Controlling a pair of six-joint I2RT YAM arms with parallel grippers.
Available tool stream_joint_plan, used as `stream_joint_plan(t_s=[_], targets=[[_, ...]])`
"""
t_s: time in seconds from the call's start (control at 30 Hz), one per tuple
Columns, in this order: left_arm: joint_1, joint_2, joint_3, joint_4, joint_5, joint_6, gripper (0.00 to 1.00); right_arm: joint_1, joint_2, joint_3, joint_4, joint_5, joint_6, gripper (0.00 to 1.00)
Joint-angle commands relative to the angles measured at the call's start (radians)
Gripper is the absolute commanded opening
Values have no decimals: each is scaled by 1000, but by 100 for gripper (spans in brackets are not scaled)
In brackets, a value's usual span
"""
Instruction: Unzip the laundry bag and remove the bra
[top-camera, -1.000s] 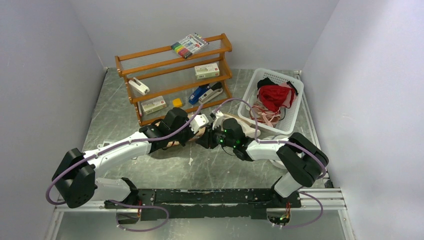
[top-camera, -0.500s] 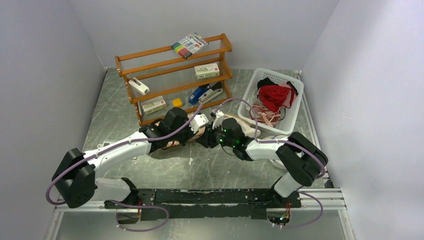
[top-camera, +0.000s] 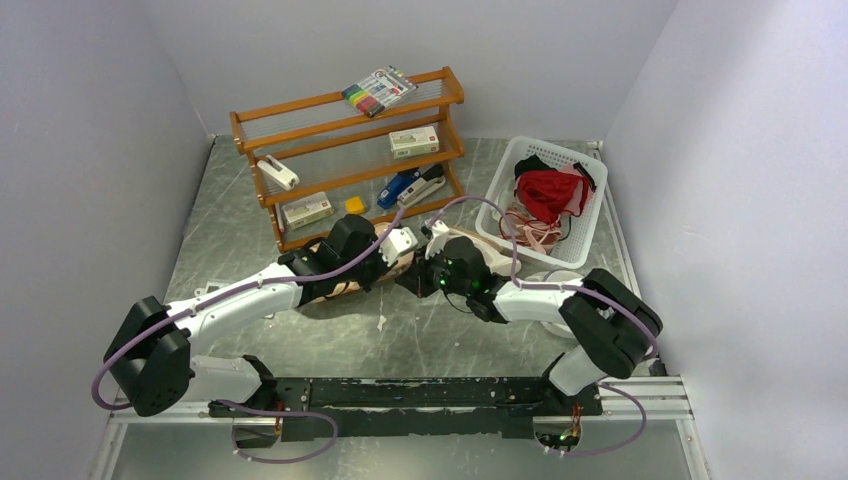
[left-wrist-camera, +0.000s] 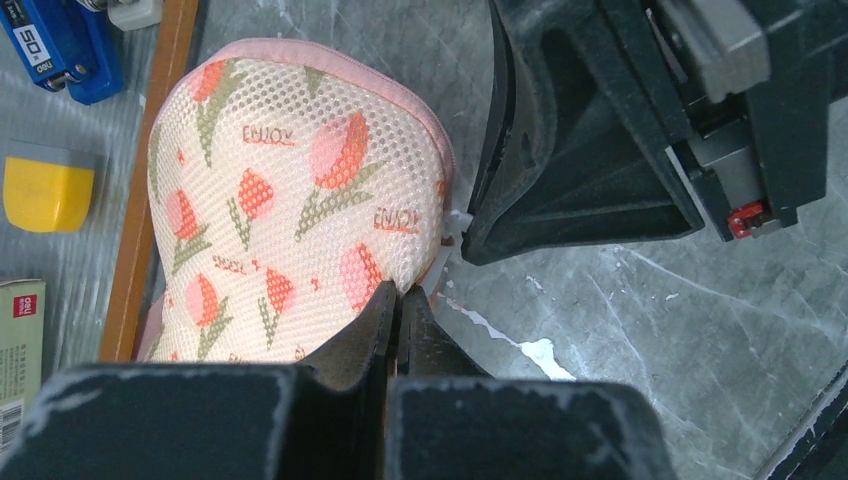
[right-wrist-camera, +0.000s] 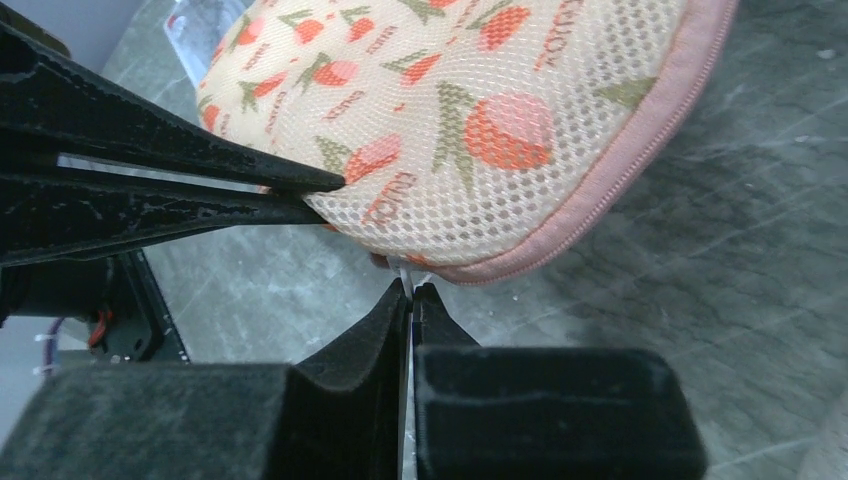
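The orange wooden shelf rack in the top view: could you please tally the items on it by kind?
Flat pack of coloured marker pens: 1
White-and-green cardboard boxes: 2
Stapler-shaped desk items, white, blue, dark grey: 3
Small yellow block: 1
Total: 7

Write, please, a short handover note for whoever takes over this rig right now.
Left claw: shut on the laundry bag at its mesh edge.
Right claw: shut on what looks like the white zip tab.
The bag is held up off the table near the wooden shelf; the zip that shows is closed; bra not in view.
Done: both grips set. To do: pull the zip open, take out the bra.
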Motion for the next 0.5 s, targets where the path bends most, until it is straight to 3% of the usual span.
stream_joint_plan(t_s=[0.0, 0.3, 0.47], targets=[[4, -13, 26, -3, 23, 3, 7, -6, -47, 21, -81, 120, -59, 0], [4, -15, 22, -11, 17, 11, 7, -18, -77, 80, -280, 353, -180, 0], [4, -10, 20, -14, 26, 13, 7, -21, -105, 75, -250, 267, -276, 0]])
